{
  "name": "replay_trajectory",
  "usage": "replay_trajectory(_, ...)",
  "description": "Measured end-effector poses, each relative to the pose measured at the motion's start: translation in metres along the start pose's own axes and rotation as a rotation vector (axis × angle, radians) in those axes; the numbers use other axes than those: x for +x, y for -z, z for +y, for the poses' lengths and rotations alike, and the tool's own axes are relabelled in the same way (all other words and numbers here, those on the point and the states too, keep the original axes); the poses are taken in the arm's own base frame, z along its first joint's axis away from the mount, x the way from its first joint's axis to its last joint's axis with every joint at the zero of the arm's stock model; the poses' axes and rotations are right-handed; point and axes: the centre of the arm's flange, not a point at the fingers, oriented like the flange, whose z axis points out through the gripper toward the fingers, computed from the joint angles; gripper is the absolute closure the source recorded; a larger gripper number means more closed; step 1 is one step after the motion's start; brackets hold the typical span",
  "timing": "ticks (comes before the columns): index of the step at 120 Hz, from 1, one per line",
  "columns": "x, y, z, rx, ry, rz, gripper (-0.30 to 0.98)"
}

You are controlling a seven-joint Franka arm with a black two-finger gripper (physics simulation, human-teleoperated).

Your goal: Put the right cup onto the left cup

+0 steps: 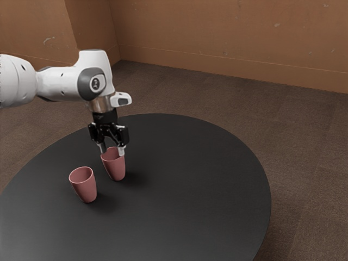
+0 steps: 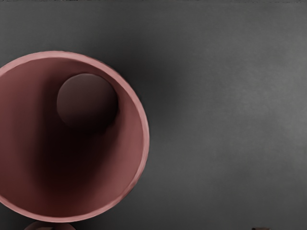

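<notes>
While the spread hand (image 1: 112,150) hovers, pink cup (image 1: 115,167) beneath, second cup (image 1: 86,189) near

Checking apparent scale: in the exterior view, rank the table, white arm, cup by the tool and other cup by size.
1. Table
2. White arm
Unranked: cup by the tool and other cup; they look alike.

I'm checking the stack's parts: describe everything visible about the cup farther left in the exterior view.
The cup is dusty pink, smooth and matte-looking, perhaps plastic or ceramic, with a round open rim and sides tapering to a narrower base. No handle shows. It stands upright on the black round table, apart from the other cup. Only the table touches it.
</notes>
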Motion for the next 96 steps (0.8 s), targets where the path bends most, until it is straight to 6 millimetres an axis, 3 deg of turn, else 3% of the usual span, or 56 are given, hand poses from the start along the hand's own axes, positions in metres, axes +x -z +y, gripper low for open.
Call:
replay_trajectory(62, 0.033, -0.039, -0.008, 0.012, -0.002, 0.019, 0.25)
replay_trajectory(96, 0.037, -0.043, -0.010, 0.013, -0.008, 0.026, 0.53)
